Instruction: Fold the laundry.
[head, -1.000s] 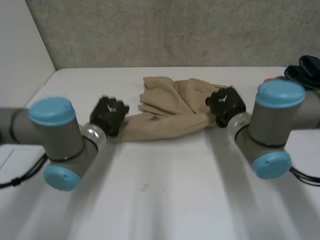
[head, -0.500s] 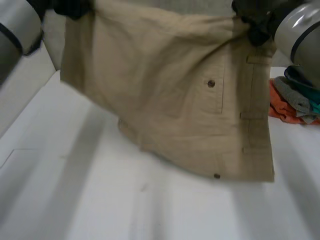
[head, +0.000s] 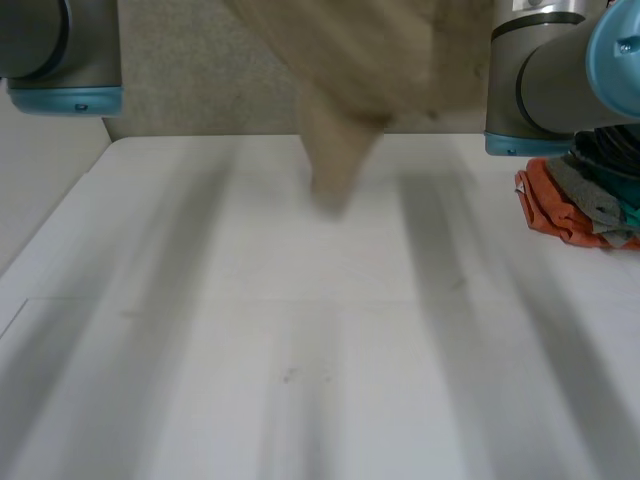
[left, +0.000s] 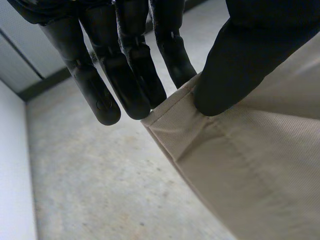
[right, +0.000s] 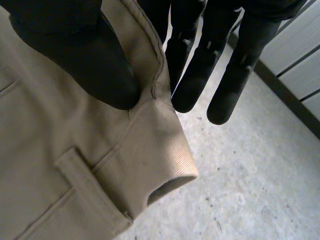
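1. Left hand (left: 132, 70) first, from my left wrist feed: it is grasping the tan garment (left: 260, 170). The thumb presses on one face of a stitched corner, straight fingers back it from the other side, and the cloth is pinched between them.
2. Over on the head feed, the left arm (head: 60, 50) is raised high at the far left, with its light-blue cap facing down.
3. Centre of the head feed now. I see the garment hanging between the two arms, bunched at the top and narrowing to a drooping end over the far part of the white table (head: 300, 350). It is blurred, so I cannot tell whether that end touches the tabletop.
4. Right hand (right: 75, 55) on its wrist feed: also gripping the garment. The thumb clamps a thick seamed edge against the fingers behind it. A belt loop (right: 85, 185) lies just below the thumb, and the end of the band curls into a small open tube beside it.
5. Right arm (head: 560, 80) on the head feed is raised at the far right.
6. Far right of the table: a pile of clothes (head: 575, 205) (orange, grey and teal) sits well apart from the hanging garment.
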